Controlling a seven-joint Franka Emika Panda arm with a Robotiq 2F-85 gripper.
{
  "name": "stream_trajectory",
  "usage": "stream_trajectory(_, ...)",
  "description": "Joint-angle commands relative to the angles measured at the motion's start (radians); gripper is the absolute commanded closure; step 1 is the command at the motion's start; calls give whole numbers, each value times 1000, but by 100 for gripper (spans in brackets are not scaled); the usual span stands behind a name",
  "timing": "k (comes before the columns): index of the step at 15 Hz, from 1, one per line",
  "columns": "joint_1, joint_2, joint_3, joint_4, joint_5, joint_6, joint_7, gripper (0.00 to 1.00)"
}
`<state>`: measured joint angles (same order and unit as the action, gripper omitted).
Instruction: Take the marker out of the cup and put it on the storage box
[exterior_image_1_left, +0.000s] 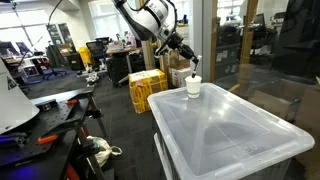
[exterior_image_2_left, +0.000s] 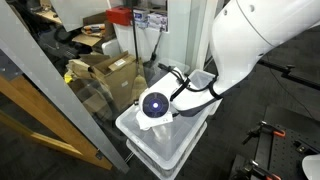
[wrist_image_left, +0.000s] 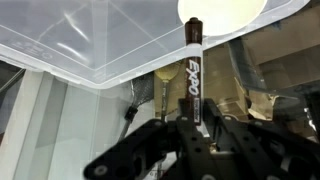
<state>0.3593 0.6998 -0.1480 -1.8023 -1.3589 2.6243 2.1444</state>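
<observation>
The small white cup (exterior_image_1_left: 193, 87) stands on the far corner of the storage box lid (exterior_image_1_left: 230, 130). In the wrist view the cup (wrist_image_left: 222, 9) is at the top edge. My gripper (wrist_image_left: 193, 125) is shut on the marker (wrist_image_left: 192, 70), a dark stick with white "EXPO" lettering, whose tip points toward the cup's rim. In an exterior view my gripper (exterior_image_1_left: 189, 58) hangs just above the cup, and the marker is small but visible there. In an exterior view (exterior_image_2_left: 160, 100) the arm hides the cup and marker over the storage box (exterior_image_2_left: 165, 145).
Yellow crates (exterior_image_1_left: 146, 90) stand beyond the box. A glass partition (exterior_image_2_left: 70, 90) with cardboard boxes (exterior_image_2_left: 110, 70) behind it runs beside the bin. A bench with tools (exterior_image_1_left: 40, 125) is to one side. The lid's ridged edge (wrist_image_left: 90, 65) shows in the wrist view.
</observation>
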Motion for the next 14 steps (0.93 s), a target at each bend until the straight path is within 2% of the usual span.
stream_trajectory(1,-15,-125,28,-109,-79,-105,137,95)
stream_trajectory(5,-69,-177,80,-143,-92,-248,271,95)
stream_trajectory(9,-133,-181,126,-135,-43,-373,322,95)
stream_trajectory(11,-162,-170,141,-123,-15,-411,323,95)
stream_trajectory(14,-212,-161,155,-117,17,-375,305,95)
